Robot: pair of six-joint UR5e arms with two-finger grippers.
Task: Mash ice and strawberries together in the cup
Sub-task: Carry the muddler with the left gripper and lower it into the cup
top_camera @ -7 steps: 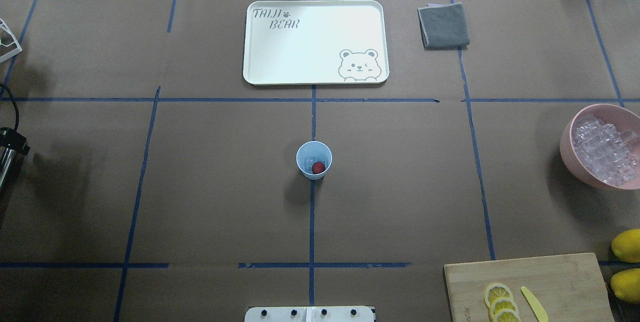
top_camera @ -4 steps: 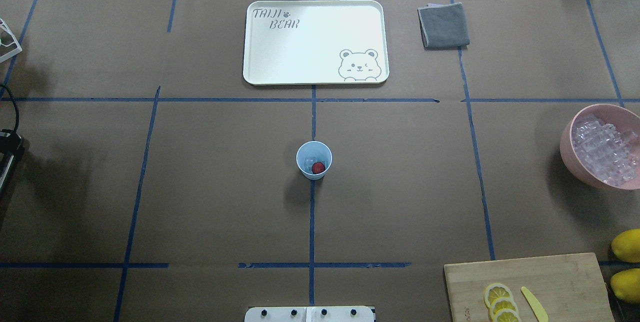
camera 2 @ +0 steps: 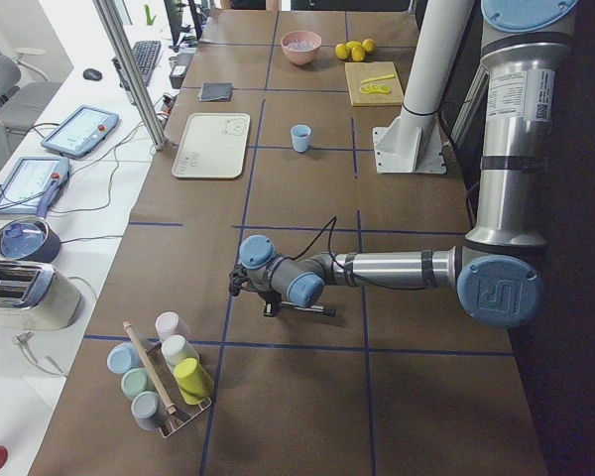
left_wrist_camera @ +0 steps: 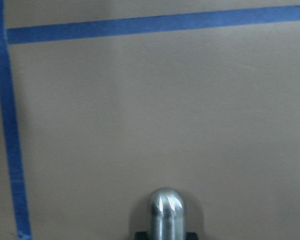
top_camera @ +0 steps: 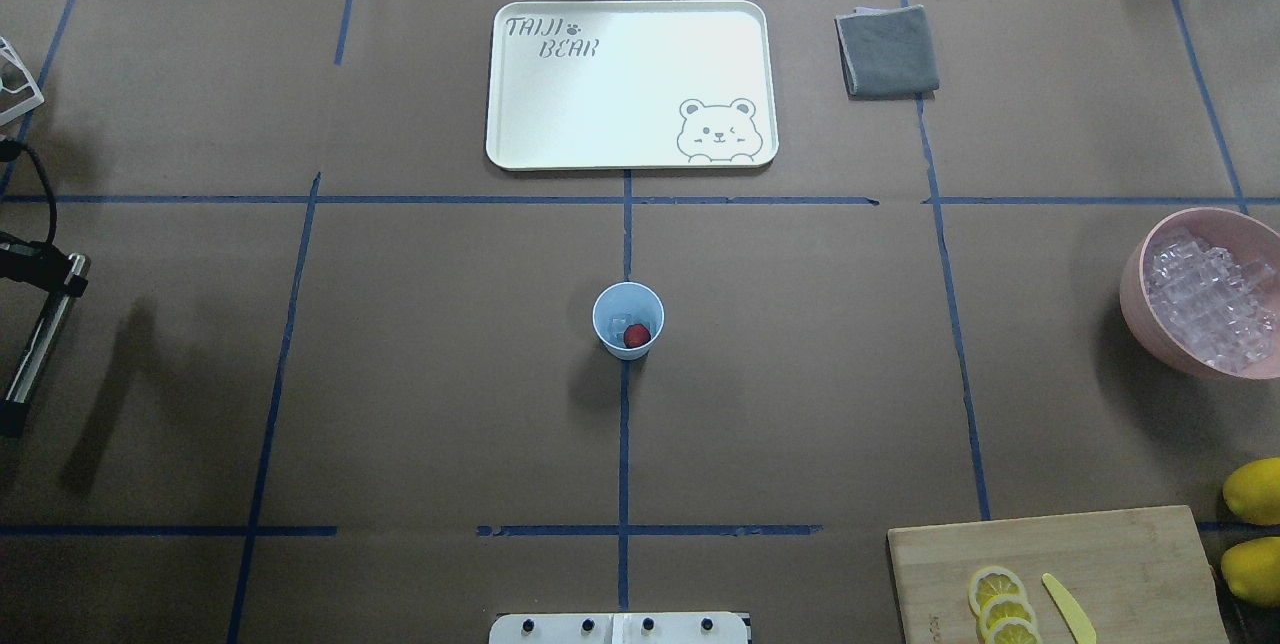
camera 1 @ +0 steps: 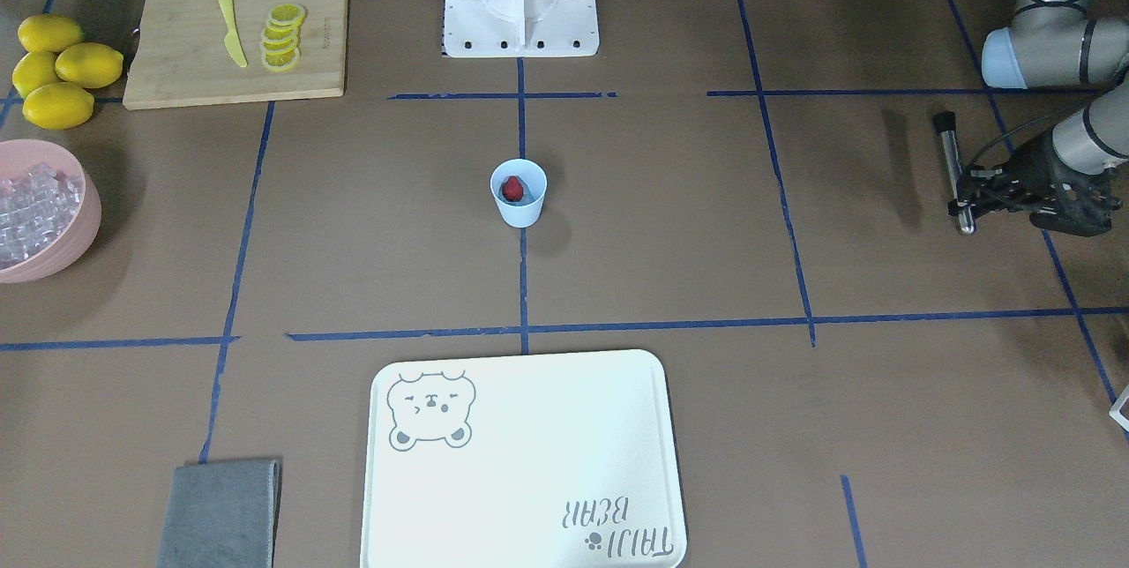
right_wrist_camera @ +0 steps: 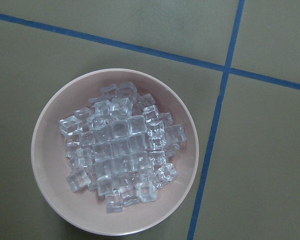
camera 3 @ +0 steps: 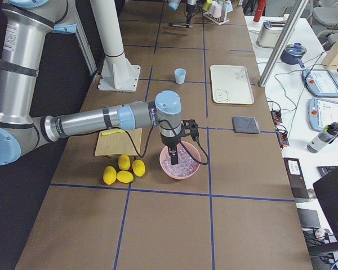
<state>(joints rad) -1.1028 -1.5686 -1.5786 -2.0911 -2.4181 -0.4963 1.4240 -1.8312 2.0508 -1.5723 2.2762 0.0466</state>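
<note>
The pale blue cup (top_camera: 608,308) stands at the table's centre, also in the front-facing view (camera 1: 519,208). Inside it lie a red strawberry (top_camera: 637,335) (camera 1: 512,189) and a piece of ice (top_camera: 619,321). My left gripper (camera 1: 968,202) is far off at the table's left end, shut on a metal rod with a black cap (camera 1: 953,164) (top_camera: 42,339). The rod's rounded tip (left_wrist_camera: 165,207) shows in the left wrist view over bare paper. My right gripper (camera 3: 173,154) hangs over the pink bowl of ice cubes (right_wrist_camera: 117,150). I cannot tell whether it is open or shut.
The pink bowl (top_camera: 1135,294) sits at the right edge. Near it are lemons (top_camera: 1255,489) and a cutting board (top_camera: 1120,554) with lemon slices and a yellow knife. A white tray (top_camera: 630,84) and grey cloth (top_camera: 887,51) lie at the back.
My left gripper has moved rightward into the overhead view with the metal rod, which now shows slanting along the left edge. Cup and contents have not moved.
</note>
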